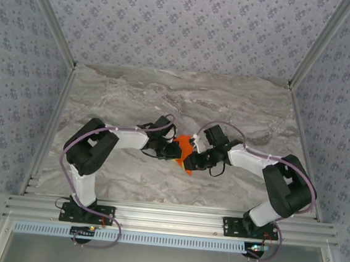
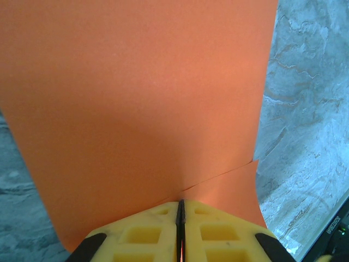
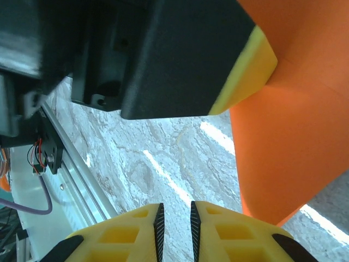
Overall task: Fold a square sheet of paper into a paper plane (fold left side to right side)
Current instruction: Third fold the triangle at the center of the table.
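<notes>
Left gripper (image 2: 180,210) pinches the thin orange-red square sheet of paper (image 2: 142,98) mid-fold; right gripper (image 3: 174,213), slightly parted, probably needs its free edge.

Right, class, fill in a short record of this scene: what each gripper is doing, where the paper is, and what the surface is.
left gripper: shut on the orange paper sheet, pinching it near an edge
right gripper: slightly open, nothing between its fingers, beside the sheet
paper position: between the two grippers, mid-table
tabletop: grey marbled
</notes>
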Available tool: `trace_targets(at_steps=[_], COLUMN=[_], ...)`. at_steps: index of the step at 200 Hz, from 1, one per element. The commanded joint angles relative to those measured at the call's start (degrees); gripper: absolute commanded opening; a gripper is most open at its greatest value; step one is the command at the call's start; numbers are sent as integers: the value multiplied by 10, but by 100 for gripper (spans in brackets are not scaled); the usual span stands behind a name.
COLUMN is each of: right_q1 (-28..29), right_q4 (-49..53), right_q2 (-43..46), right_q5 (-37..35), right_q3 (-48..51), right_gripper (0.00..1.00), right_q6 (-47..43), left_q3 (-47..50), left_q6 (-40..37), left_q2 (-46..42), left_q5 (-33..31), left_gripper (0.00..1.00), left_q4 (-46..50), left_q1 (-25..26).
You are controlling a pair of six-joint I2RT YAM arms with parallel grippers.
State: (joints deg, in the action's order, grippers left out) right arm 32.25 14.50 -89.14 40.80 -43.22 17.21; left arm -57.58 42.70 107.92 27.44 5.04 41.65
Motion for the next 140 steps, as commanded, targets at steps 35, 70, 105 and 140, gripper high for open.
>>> trace_targets(at_steps=[35, 70, 105, 140], right_q1=[12, 14, 15, 15], right_q4=[22, 32, 38, 43], right_q2=[-56, -66, -69, -68], right_q5=[-2, -25, -40, -47], right_q3=[-14, -13, -13, -11], right_gripper=[23, 23, 23, 23], right_q6=[-7, -13, -16, -20], left_q3=[13, 13, 12, 13], left_q6=[-6, -6, -8, -8], left_q2=[18, 19, 18, 18], left_q5=[-35, -37, -37, -40], left_gripper=[9, 9, 9, 9], left_q4=[32, 34, 36, 36], left_q1=[2, 2, 2, 3])
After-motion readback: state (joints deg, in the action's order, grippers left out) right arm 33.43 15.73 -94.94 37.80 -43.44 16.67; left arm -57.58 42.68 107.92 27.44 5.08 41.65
